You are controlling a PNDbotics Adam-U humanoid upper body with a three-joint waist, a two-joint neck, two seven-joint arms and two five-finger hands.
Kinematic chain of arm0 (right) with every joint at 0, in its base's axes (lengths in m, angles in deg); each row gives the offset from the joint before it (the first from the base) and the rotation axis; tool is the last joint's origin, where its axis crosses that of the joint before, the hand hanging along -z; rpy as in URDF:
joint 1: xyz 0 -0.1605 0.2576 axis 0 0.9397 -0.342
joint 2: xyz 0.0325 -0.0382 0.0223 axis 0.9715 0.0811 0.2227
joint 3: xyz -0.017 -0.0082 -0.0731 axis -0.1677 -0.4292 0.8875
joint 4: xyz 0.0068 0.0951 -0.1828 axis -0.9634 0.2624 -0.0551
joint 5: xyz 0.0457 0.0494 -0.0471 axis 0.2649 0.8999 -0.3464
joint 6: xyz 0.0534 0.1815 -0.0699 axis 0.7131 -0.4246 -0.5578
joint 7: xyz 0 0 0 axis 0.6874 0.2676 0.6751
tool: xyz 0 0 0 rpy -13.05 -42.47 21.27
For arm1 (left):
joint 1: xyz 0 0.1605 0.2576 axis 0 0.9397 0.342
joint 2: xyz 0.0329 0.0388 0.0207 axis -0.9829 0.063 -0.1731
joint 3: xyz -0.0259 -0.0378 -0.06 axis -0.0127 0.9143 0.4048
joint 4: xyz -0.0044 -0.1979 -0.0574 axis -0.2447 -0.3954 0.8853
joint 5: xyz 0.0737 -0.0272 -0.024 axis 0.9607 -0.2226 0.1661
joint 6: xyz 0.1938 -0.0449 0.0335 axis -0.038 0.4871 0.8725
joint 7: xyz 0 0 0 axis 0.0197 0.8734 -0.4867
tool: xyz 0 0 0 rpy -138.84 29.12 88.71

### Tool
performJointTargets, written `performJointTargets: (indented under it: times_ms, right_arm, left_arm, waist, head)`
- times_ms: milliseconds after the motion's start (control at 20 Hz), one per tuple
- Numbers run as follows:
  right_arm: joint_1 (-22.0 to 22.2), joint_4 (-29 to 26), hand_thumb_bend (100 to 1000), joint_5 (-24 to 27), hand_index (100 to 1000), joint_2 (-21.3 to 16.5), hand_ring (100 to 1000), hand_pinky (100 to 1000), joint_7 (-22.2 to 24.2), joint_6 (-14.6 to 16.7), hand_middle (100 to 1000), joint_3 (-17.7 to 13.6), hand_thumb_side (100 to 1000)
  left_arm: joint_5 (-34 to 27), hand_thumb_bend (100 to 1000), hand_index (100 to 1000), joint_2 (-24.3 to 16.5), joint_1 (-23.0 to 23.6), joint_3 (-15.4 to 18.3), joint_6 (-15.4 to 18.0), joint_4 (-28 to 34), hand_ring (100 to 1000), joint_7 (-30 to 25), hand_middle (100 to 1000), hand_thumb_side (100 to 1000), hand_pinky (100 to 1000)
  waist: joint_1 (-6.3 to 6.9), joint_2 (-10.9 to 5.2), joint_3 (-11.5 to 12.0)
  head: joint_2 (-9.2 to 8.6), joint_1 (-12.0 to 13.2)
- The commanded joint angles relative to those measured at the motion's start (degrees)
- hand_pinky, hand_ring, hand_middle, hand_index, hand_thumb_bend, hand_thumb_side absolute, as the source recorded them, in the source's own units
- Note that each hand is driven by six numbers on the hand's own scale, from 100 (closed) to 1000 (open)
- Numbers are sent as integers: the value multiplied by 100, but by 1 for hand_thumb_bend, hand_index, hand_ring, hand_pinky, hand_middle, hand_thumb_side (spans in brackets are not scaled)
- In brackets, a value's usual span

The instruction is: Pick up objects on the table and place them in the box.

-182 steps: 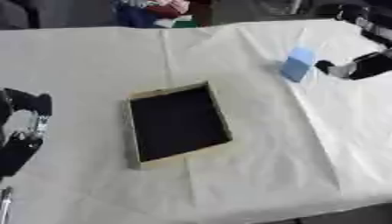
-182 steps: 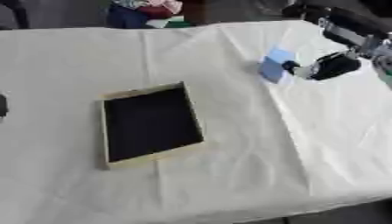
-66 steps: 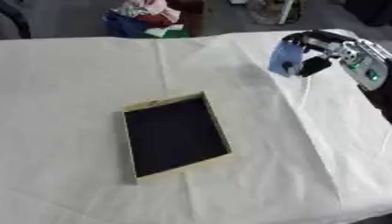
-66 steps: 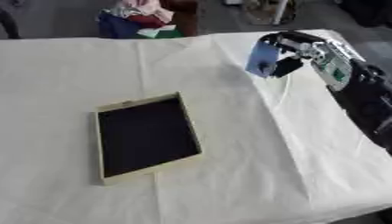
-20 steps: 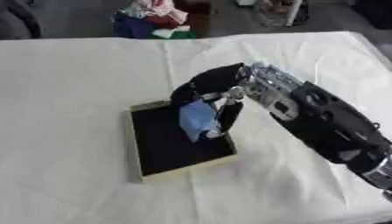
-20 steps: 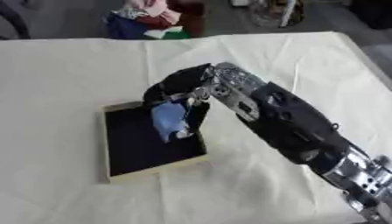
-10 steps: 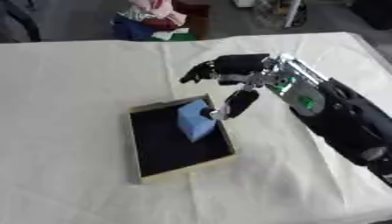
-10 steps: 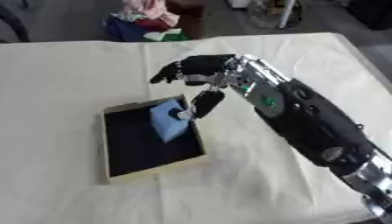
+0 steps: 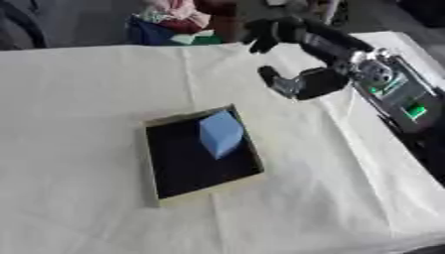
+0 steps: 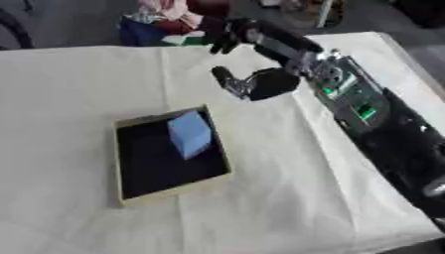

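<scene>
Blue block [image 9: 221,133] lying in box [image 9: 163,183], near its far right corner, one edge tilted up. Probably light, stiff, smooth-faced; best pinched across opposite flat faces. Right hand [image 9: 300,82] open, empty, above bare cloth [image 9: 87,89] beyond box. Ample free room all round; table edge near right.

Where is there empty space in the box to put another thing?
Inside the box, the blue block fills the far right part. The dark floor is bare on the left side and along the near wall, so something could go there. The right hand is open, up over the cloth beyond the box, not over it.
</scene>
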Motion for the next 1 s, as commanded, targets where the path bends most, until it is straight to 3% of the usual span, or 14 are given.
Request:
performJointTargets:
  times_ms: [50,250,400,750,1000]
  right_arm:
    - [122,-356,100,277,957,115,759,738,-656,136,765,-339,410]
    - [281,-377,100,327,945,479,751,729,-1139,441,752,-498,403]
    - [371,-378,100,281,936,755,745,721,-1287,460,742,-531,421]
    - [426,-378,100,217,926,1264,736,710,-1221,378,730,-435,433]
    - [479,-378,100,200,915,1595,727,701,-1052,285,718,-351,446]
  left_arm:
    - [-167,406,626,-23,-3,145,25,41,524,190,515,647,697]
    - [-298,410,649,-20,55,229,48,-46,527,269,519,649,700]
    - [-320,414,665,-8,99,240,61,-99,530,232,526,651,702]
    - [-308,418,673,64,156,228,85,-148,536,137,536,654,706]
    - [-306,418,665,93,196,222,89,-157,536,106,536,654,707]
  waist:
    - [12,-79,-71]
    - [23,-64,-200]
    - [32,-47,-254]
    - [40,-8,-335]
    - [49,0,-348]
  head:
    - [40,140]
    - [73,225]
    - [104,266]
    - [224,405]
    - [290,668]
